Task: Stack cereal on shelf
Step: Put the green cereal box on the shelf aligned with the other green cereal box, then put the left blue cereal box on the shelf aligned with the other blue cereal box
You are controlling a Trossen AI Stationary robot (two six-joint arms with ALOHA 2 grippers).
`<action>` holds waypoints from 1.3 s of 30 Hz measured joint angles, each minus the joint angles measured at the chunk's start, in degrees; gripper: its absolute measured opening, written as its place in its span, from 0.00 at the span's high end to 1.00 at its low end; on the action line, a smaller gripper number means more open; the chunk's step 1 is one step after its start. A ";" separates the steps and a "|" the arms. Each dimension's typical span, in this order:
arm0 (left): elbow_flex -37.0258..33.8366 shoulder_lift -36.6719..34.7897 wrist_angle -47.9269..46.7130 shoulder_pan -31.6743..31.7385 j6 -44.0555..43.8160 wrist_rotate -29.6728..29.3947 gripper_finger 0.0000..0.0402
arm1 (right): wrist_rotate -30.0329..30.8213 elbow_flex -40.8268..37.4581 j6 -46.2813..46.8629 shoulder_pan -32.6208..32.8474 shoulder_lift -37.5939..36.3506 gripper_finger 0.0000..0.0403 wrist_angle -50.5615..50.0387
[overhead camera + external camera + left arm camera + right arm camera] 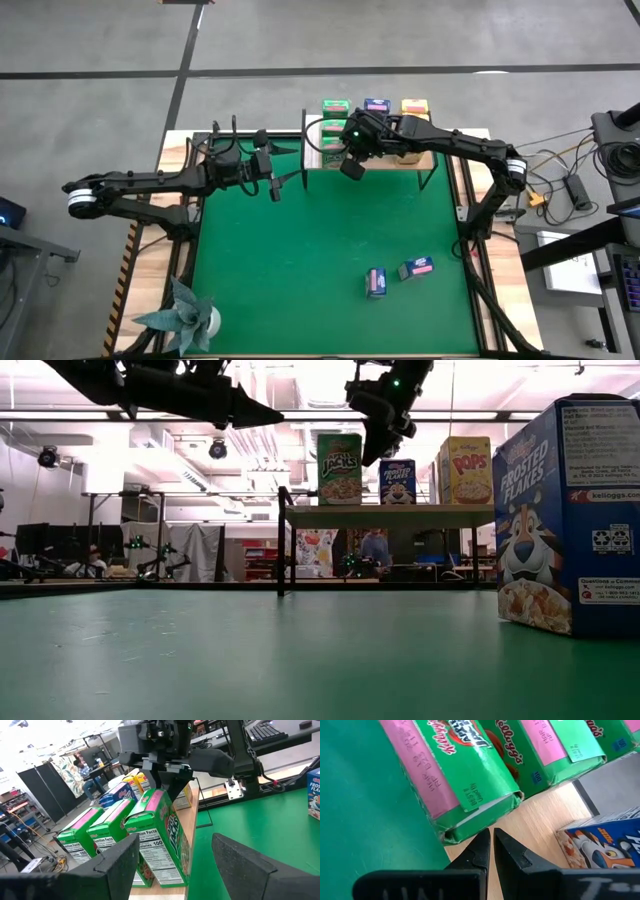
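Left arm waits with its left hand [272, 183] spread wide and empty, over the green mat [300, 260] just left of the shelf [430, 160]. On the shelf, at the far edge of the desk [150, 240], three green cereal boxes [160, 837] stand in a row at its left end; a blue box [376, 105] and three yellow boxes [414, 106] stand farther right along it. The right hand [351, 165] hangs above the shelf's front edge, just beside the nearest green box [465, 775], its fingers [479, 851] pressed nearly together and holding nothing. Well in front of the shelf, two more blue boxes [376, 283] and [416, 268] lie near each other on the mat, toward the right side. A teal paper plant [185, 315] sits at the mat's near left corner, far from the shelf.
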 joint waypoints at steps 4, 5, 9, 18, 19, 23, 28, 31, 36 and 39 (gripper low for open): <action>0.00 0.00 0.00 0.00 -0.02 -0.02 0.42 | 0.00 0.00 0.02 0.02 -0.02 0.97 -0.16; 0.00 0.00 -0.01 0.00 -0.02 -0.01 0.42 | 0.00 0.00 0.00 0.03 -0.09 0.97 -0.38; 0.00 0.00 0.00 0.00 -0.02 -0.02 0.42 | 0.02 0.44 0.08 0.13 -1.04 0.97 -0.92; 0.00 0.00 0.13 0.00 -0.02 -0.02 0.42 | 0.30 6.13 2.32 4.33 -1.79 0.97 -5.01; 0.00 0.00 0.15 0.00 -0.02 -0.02 0.42 | 0.26 6.72 2.70 5.33 -1.79 0.97 -5.16; 0.00 0.00 0.11 -0.01 -0.08 -0.01 0.42 | -0.02 9.00 6.38 10.16 -1.79 0.97 -6.05; 0.00 0.00 0.11 -0.07 -0.24 0.00 0.42 | -2.93 11.08 16.52 16.51 -1.81 0.97 -8.29; 0.00 0.00 0.11 -0.07 -0.38 0.00 0.42 | -6.32 11.63 25.11 19.87 -1.81 0.97 -8.81; 0.00 0.00 0.15 -0.04 -0.54 0.00 0.42 | -11.67 11.09 38.61 24.72 -1.41 0.97 -8.94; 0.00 0.00 0.40 -0.04 -0.52 0.00 0.42 | -14.28 10.48 44.50 27.56 -0.53 0.97 -8.96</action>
